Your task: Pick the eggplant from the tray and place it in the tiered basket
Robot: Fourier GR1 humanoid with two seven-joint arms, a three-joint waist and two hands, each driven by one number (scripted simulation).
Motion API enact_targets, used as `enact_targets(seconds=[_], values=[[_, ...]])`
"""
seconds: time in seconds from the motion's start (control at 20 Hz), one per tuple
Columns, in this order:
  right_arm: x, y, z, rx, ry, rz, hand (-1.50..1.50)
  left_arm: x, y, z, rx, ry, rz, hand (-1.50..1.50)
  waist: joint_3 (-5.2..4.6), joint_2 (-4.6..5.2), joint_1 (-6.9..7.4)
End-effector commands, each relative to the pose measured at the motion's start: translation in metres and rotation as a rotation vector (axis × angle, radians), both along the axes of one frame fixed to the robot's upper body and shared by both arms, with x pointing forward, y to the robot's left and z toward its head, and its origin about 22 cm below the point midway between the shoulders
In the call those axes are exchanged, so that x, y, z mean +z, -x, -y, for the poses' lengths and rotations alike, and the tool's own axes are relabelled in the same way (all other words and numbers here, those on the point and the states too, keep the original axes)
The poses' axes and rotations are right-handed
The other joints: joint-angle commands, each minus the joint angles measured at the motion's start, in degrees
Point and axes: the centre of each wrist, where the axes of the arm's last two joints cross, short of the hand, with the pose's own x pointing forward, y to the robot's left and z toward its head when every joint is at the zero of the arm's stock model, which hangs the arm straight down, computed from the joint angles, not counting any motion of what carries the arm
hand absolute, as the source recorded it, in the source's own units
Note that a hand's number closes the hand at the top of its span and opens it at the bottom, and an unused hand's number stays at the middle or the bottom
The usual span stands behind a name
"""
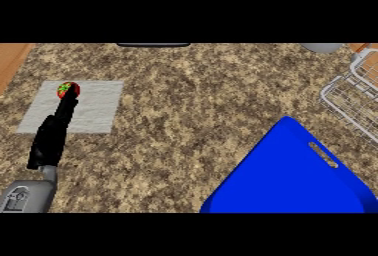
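A small round red and green thing (68,89) lies near the middle of the far edge of a light grey mat (96,107) on the left of the counter. My left hand (52,136) stretches out long and straight over the mat, and its fingertips (69,102) reach the near side of that thing. The hand looks open, with nothing curled in it. A large blue tray (288,175) with a slot handle fills the lower right; no eggplant shows on it. The white wire tiered basket (353,97) stands at the right edge. My right hand does not show.
The speckled brown counter (192,95) runs between mat and tray. A dark flat object (153,45) sits at the far edge and a grey round thing (322,47) at the far right. A wooden strip (11,60) borders the left.
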Motion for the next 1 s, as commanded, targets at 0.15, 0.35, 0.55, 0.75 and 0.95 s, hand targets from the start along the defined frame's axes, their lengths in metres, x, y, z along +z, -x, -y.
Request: enact_targets(seconds=[0.15, 0.35, 0.55, 0.75, 0.95], values=[[-0.018, 0.003, -0.003, 0.036, -0.155, -0.036, 1.50, 0.005, 0.006, 0.013, 0.006, 0.001, -0.011, 0.00, 0.07, -0.30, -0.67], [-0.045, 0.014, 0.028, 0.023, -0.214, -0.030, 1.50, 0.001, 0.011, -0.014, -0.010, -0.005, -0.001, 0.00, 0.08, 0.12, 0.16], [-0.054, 0.019, 0.034, -0.053, -0.456, 0.116, -1.50, 0.012, 0.006, -0.008, 0.004, -0.002, -0.017, 0.00, 0.15, -0.09, -0.36], [-0.067, 0.030, 0.053, -0.034, -0.431, 0.149, -1.50, -0.012, 0.009, 0.004, 0.001, -0.005, 0.001, 0.00, 0.09, 0.18, -0.07], [-0.060, 0.031, 0.041, 0.026, -0.407, 0.320, -1.50, -0.002, 0.005, -0.008, 0.014, -0.011, -0.008, 0.00, 0.07, -0.13, -0.70]])
